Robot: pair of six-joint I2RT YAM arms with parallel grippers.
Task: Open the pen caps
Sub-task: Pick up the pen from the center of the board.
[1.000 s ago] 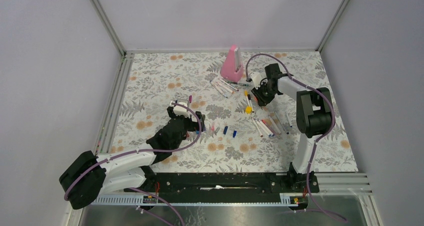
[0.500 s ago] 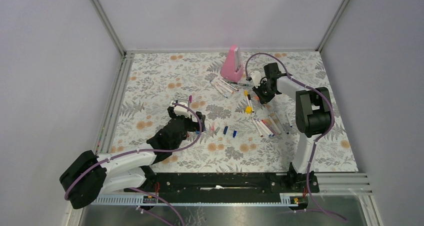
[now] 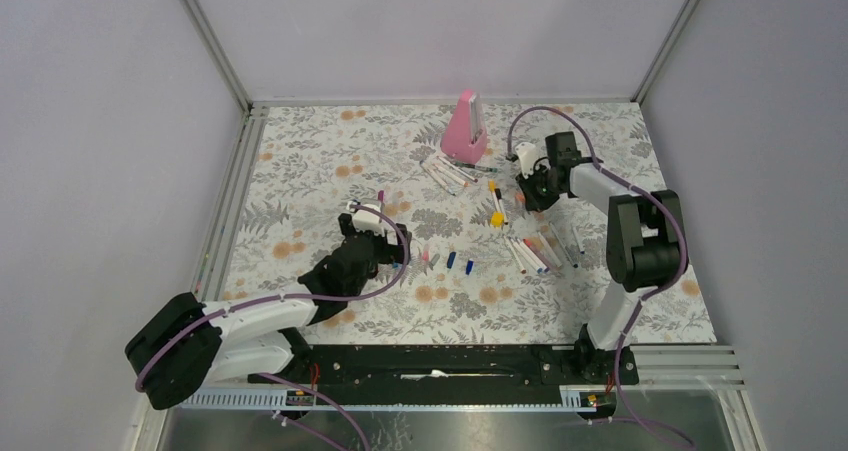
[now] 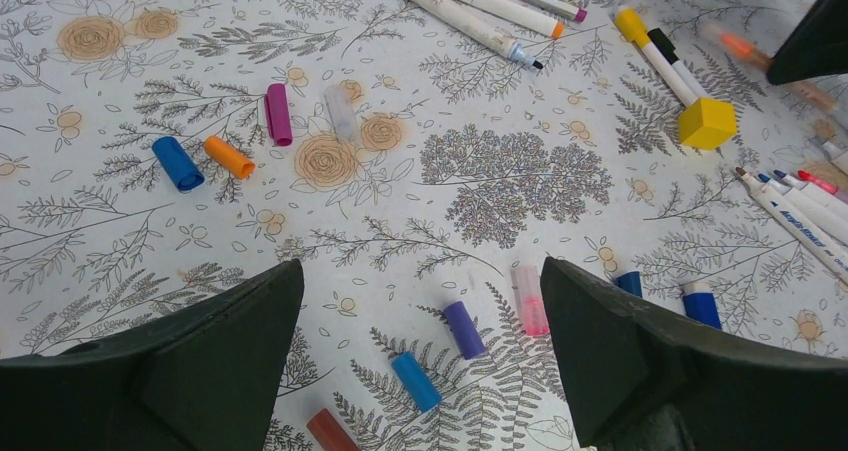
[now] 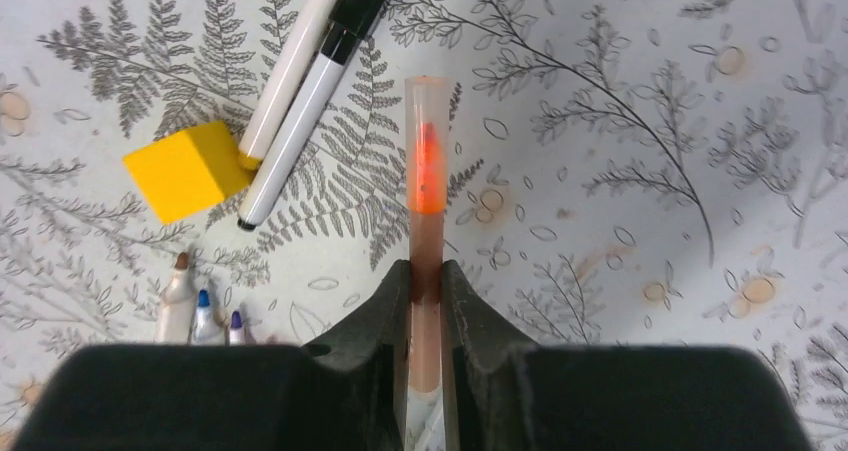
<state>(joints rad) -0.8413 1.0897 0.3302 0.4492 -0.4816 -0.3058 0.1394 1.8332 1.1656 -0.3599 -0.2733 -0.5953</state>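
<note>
My right gripper (image 5: 427, 276) is shut on an orange pen (image 5: 427, 171). Its clear cap, with the orange tip inside, points away from the jaws, and the orange-pink barrel runs back between the fingers. From above, the right gripper (image 3: 527, 193) hovers near the yellow cube (image 3: 496, 219). My left gripper (image 4: 420, 271) is wide open and holds nothing. It hangs over loose pen caps on the cloth: purple (image 4: 463, 329), blue (image 4: 415, 381), pink (image 4: 528, 299) and red (image 4: 330, 433). Further caps lie to the left, blue (image 4: 178, 163), orange (image 4: 229, 157) and magenta (image 4: 278, 113).
A tall pink wedge (image 3: 465, 129) stands at the back. Uncapped pens lie in a group (image 3: 535, 253) to the right and another group (image 3: 447, 171) lies near the wedge. A yellow-ended pen (image 5: 290, 71) and a black-capped pen (image 5: 320, 81) rest beside the yellow cube (image 5: 187, 169).
The right gripper's jaws have closed on the orange pen, and the right arm has swung a little to the right. The left arm has barely shifted and stays open.
</note>
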